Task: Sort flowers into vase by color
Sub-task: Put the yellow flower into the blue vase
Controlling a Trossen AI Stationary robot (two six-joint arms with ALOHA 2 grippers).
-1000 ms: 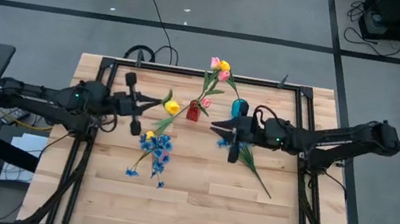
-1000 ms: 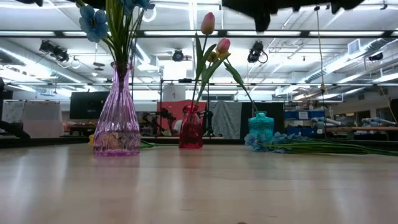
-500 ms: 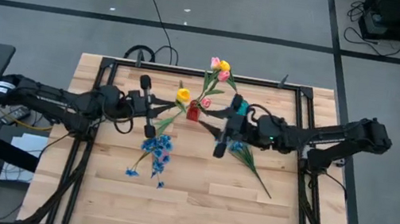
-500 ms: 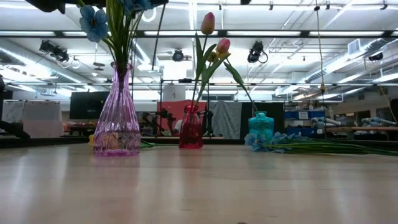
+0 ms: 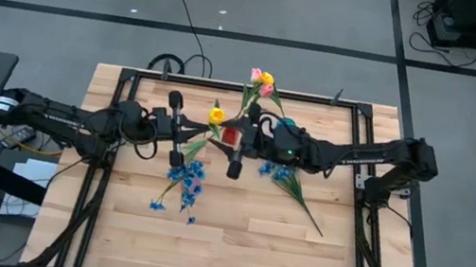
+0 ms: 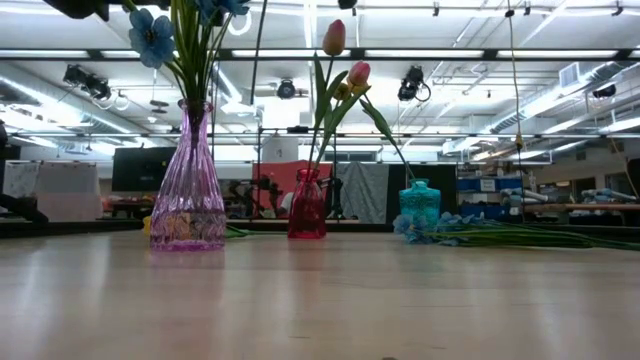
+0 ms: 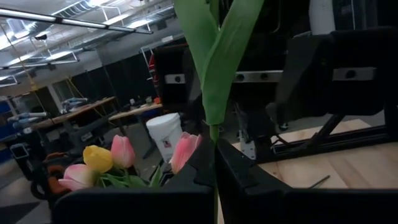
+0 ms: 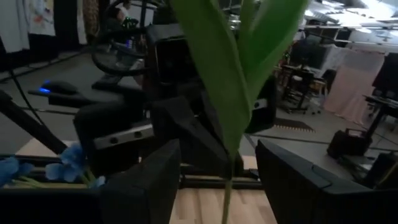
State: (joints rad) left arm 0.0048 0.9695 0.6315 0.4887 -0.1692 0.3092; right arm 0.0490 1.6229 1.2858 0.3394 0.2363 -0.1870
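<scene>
Both hands now meet at one yellow tulip (image 5: 216,113). The left hand (image 5: 189,126) grips its stem; the right hand (image 5: 244,140), open around it, has come in from the teal vase (image 6: 419,203). This looks like a handover.

You have pink tulips (image 5: 260,83) with one yellow bloom standing upright in the red vase (image 6: 307,206). A yellow tulip (image 5: 216,114) is held raised beside that vase — stem clamped, leaves up. Blue sprigs (image 5: 184,181) stand in the purple vase (image 6: 188,180); another blue sprig (image 5: 290,184) lies flat near the teal vase (image 6: 419,203).
</scene>
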